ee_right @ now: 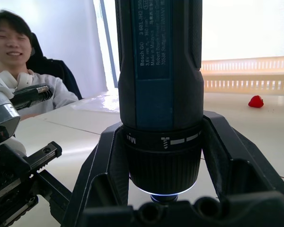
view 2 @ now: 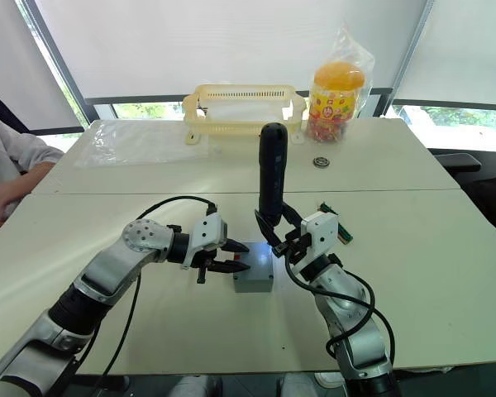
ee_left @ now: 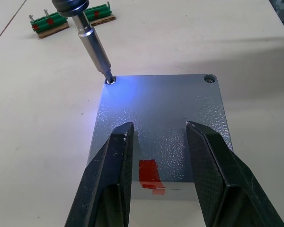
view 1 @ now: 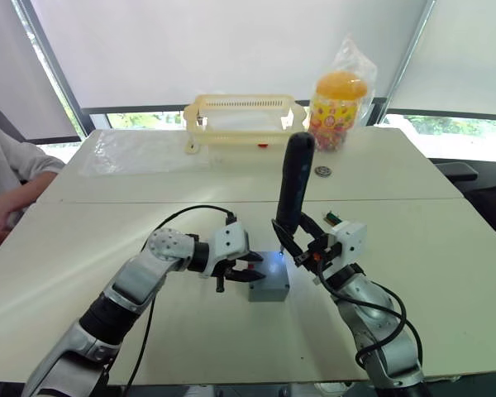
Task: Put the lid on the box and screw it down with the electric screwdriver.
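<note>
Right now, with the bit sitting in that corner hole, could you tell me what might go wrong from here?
The electric screwdriver leans slightly rather than standing plumb over the lid; its bit could cam out of the corner screw hole and skid across the surface.

The left gripper is open over the lid, its fingers not clamped on the box. Driving torque might twist or slide the box on the table.

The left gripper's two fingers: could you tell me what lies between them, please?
The lid on the box, with red tape at its near edge, as the left wrist view shows.
</note>
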### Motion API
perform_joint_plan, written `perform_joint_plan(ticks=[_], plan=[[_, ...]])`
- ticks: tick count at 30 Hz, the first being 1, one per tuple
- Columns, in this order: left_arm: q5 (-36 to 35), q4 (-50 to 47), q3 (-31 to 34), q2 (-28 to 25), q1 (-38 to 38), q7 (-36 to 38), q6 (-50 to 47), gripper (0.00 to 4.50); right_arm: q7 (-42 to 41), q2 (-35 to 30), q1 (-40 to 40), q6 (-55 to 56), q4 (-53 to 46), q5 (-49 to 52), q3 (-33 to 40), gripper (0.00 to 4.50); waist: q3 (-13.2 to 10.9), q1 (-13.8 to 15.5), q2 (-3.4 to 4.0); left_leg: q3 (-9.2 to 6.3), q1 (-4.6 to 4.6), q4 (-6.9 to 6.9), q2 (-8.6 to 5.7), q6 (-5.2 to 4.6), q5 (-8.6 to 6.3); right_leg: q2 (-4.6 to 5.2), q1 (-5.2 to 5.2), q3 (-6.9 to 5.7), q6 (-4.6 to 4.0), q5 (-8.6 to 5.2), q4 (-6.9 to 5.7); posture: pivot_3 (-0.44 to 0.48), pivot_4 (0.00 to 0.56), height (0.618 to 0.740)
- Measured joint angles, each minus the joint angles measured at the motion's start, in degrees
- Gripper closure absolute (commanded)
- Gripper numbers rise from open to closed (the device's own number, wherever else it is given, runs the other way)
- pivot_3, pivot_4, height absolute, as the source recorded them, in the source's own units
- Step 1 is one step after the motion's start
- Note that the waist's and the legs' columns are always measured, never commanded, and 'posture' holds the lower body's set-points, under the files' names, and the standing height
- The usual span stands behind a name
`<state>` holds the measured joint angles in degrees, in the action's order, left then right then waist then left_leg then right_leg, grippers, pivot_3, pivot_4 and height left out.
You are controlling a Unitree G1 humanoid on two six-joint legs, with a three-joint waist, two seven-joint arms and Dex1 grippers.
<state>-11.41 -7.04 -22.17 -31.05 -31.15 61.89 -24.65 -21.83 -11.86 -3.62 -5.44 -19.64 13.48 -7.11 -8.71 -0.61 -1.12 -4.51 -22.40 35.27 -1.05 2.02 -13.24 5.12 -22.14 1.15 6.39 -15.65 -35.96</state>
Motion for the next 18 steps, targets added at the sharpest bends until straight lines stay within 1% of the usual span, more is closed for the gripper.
perform_joint_plan(ticks=[11,18], plan=[[0.4,0.0,-0.2,0.0,-0.1,0.1,0.2,2.75,0.1,0.0,0.0,0.0,0.2,-0.3,0.0,2.75,0.0,0.0,0.00,-0.03,0.00,-0.02,0.11,0.01,0.00,0.02,-0.01,-0.02,-0.01,-0.01,0.07,0.000,0.150,0.740],[0.7,0.1,-0.7,0.0,-0.4,0.2,0.6,2.75,0.3,0.0,-0.4,0.1,0.4,-1.0,0.2,2.75,0.0,0.0,0.03,-0.11,0.00,-0.04,0.15,0.01,-0.01,0.02,-0.02,-0.13,-0.03,0.01,0.33,0.000,0.150,0.740]])
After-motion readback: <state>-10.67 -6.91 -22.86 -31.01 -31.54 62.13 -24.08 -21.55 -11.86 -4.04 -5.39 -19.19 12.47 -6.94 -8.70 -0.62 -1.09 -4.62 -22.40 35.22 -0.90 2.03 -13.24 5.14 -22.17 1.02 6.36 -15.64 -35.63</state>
